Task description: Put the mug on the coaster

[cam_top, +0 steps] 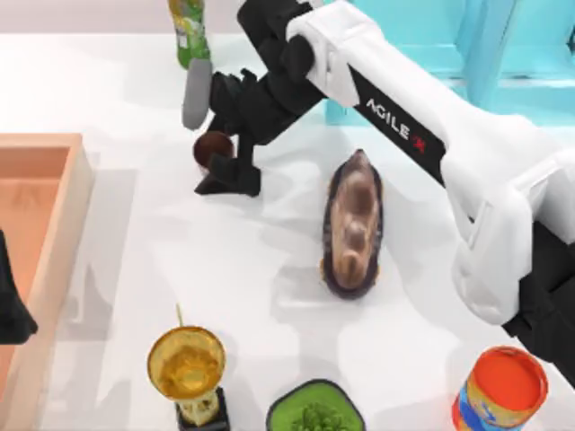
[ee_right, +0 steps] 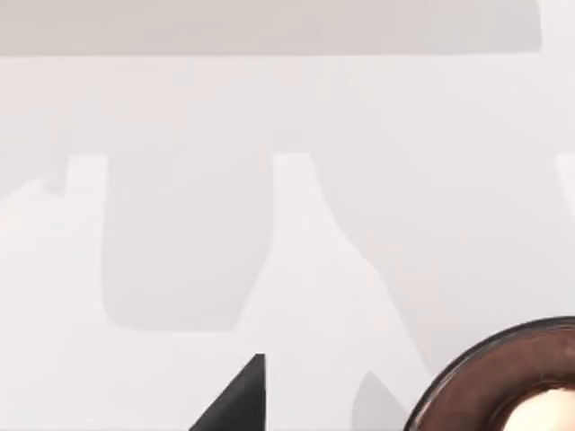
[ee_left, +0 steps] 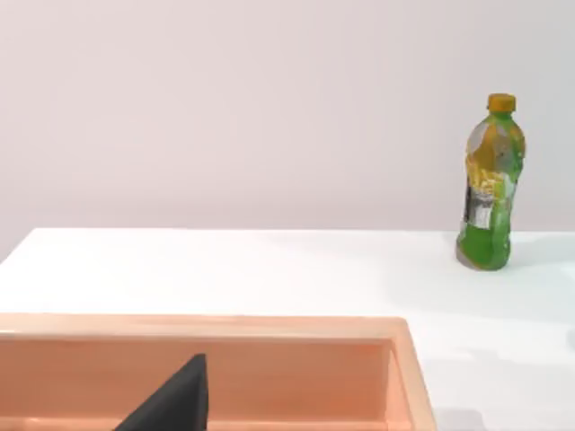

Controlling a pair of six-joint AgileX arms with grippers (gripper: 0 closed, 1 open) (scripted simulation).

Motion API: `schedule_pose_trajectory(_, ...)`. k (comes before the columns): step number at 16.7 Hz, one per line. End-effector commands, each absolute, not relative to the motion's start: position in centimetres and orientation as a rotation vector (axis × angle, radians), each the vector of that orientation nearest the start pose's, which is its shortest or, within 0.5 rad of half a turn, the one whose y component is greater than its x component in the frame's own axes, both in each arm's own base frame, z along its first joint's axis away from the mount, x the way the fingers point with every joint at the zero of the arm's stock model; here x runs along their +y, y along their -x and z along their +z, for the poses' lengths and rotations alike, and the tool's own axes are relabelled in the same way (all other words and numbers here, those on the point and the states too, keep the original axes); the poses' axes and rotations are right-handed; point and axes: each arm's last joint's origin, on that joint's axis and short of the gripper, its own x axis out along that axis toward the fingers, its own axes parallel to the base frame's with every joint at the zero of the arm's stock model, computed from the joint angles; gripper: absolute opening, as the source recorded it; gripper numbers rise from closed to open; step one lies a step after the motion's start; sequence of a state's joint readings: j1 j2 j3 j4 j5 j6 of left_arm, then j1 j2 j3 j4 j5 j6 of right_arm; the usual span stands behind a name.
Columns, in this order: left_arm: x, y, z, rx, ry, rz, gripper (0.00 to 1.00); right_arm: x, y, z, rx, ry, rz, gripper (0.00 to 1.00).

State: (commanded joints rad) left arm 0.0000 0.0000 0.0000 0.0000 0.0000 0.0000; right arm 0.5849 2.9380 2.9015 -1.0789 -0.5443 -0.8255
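Orange-topped can [cam_top: 499,391] sits at the white table's [cam_top: 269,296] near right corner. Reaching far left, my right fingers [cam_top: 225,171] come up to the mug [cam_top: 212,147], just beside the grey coaster [cam_top: 196,92]. Whether my left fingers [cam_top: 11,305], over the wooden tray [cam_top: 65,233], are apart, I cannot tell.

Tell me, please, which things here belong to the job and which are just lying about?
Job: mug, coaster, right gripper at the mug.
Lying about: bottle, tray, trophy, bowl, can, brown oblong lump; left gripper parked over the tray.
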Motion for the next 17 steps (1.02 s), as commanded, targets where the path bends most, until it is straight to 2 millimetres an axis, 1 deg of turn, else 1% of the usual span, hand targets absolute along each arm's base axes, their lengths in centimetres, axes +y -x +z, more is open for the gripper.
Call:
schedule_pose_trajectory(8,-0.12,-10.57,16.00,0.000,0.000,0.000,1.00,33.67,-46.38,11.99,0.679,0.673,1.451,0.02)
schedule_pose_trajectory(9,-0.12,-10.57,16.00,0.000,0.000,0.000,1.00,33.67,-46.38,11.99,0.679,0.673,1.451,0.00)
schedule_pose_trajectory(17,-0.12,-10.57,16.00,0.000,0.000,0.000,1.00,33.49,-46.50,12.13,0.678,0.671,1.447,0.00)
